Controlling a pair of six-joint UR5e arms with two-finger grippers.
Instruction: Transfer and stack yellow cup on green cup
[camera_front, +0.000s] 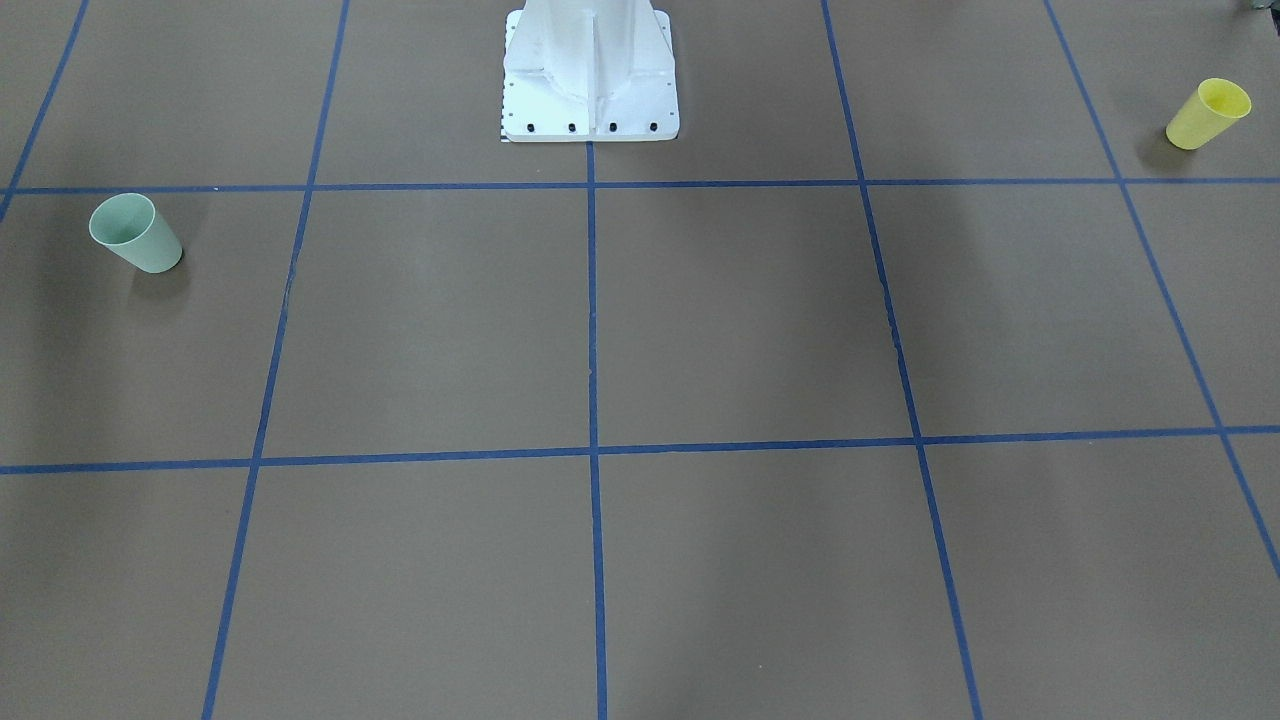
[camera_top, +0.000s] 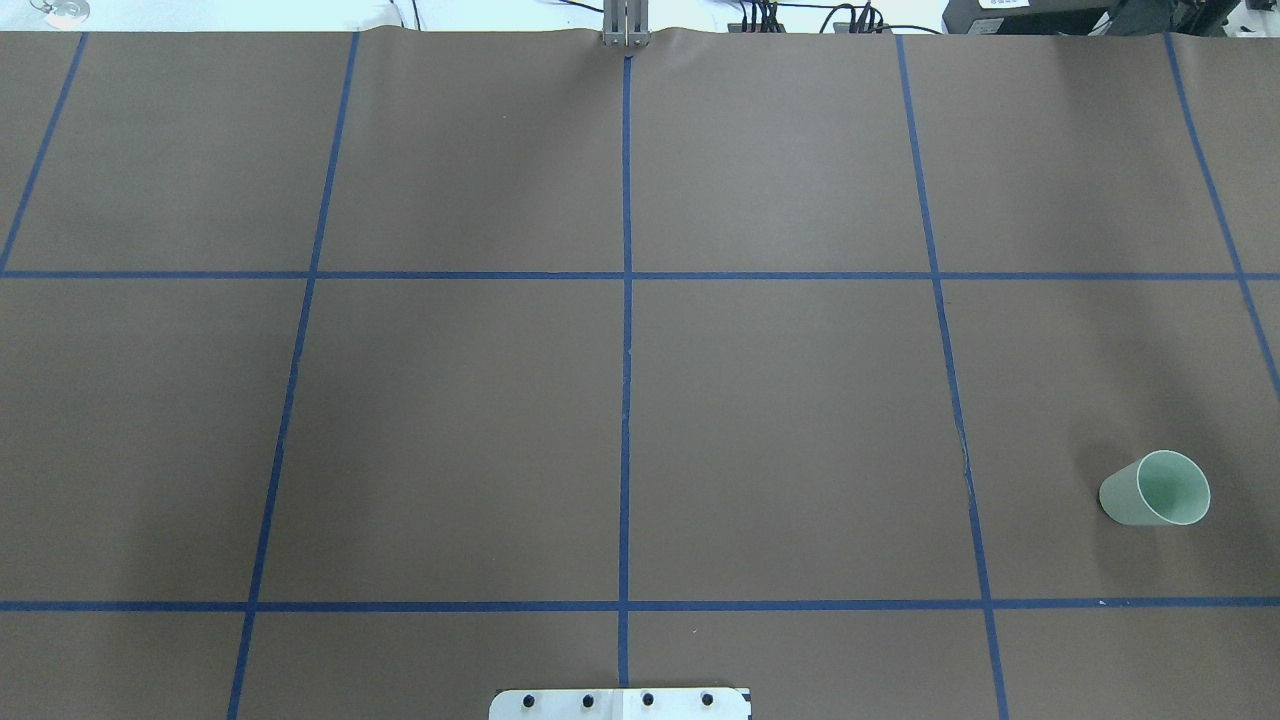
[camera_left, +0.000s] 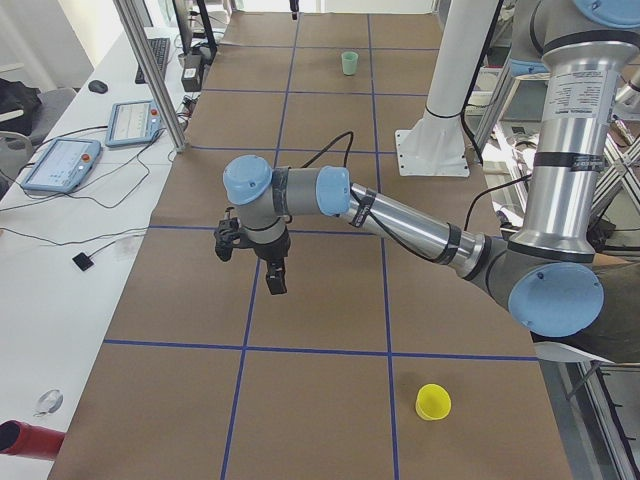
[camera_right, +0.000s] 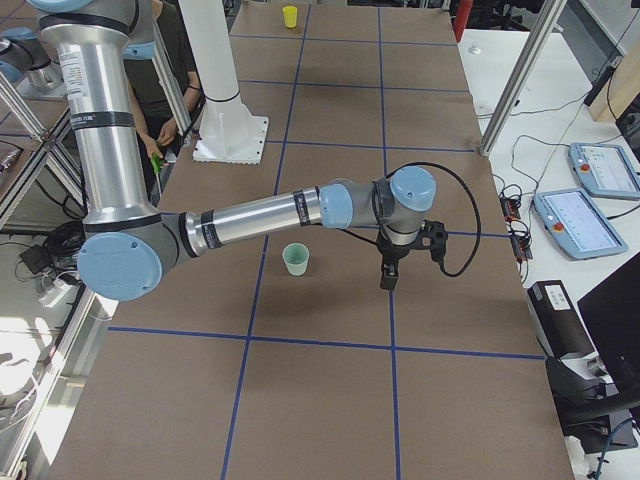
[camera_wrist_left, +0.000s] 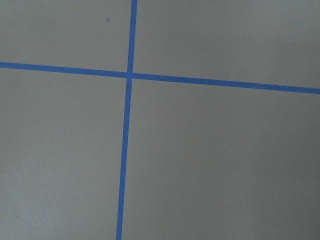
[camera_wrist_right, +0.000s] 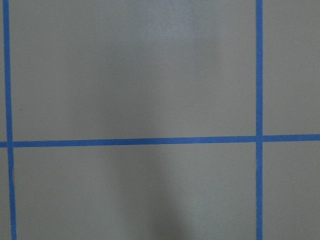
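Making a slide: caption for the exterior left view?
Left arm stretched over the table; yellow cup near, green cup at the far end.

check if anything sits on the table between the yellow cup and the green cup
Nothing visible does. Between the yellow cup and the green cup there is only bare table with blue tape lines; the white pedestal stands just back from that line.

Shows a brown table (camera_top: 450, 420) ruled into squares by blue tape lines (camera_top: 626, 400). Holds the green cup (camera_top: 1155, 490) near the right edge, mouth open, inside one square and apart from the tape. Includes a white base plate (camera_top: 620, 706) with black bolts (camera_top: 587, 700) at bottom centre, and cables (camera_top: 800, 18) beyond the far edge.
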